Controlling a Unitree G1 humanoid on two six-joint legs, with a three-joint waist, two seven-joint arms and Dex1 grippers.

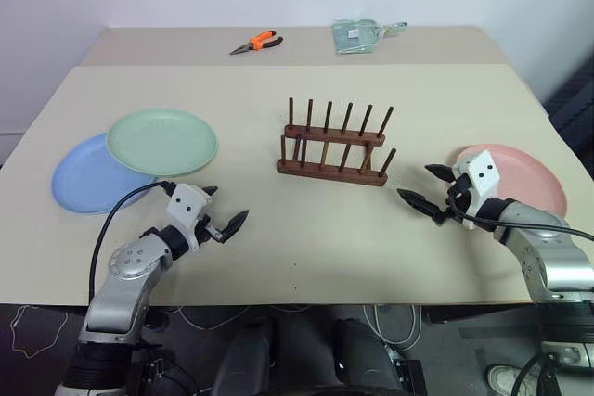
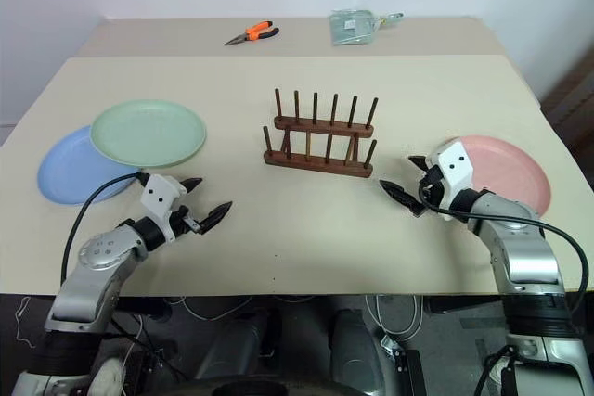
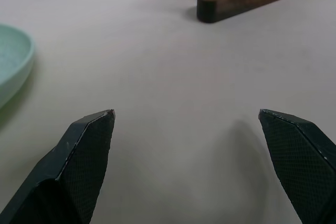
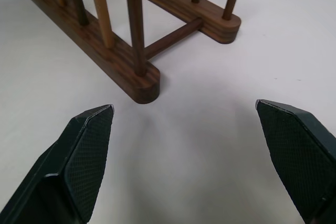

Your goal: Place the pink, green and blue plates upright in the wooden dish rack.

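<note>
Wooden dish rack (image 1: 334, 144) stands empty at desk (image 1: 306, 248) centre. Left gripper (image 1: 225, 211) and right gripper (image 1: 425, 189) hover with jaws apart, holding nothing.

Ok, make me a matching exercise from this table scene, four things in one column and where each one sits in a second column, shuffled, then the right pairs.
Things:
1. green plate
2. pink plate
3. wooden dish rack
4. orange pliers

Places:
A. far side of the table, towards the wall
B. middle of the table, holding no plates
C. resting partly on the blue plate, on the robot's left
D. flat on the table, on the robot's right

Pairs: 1-C, 2-D, 3-B, 4-A
</note>
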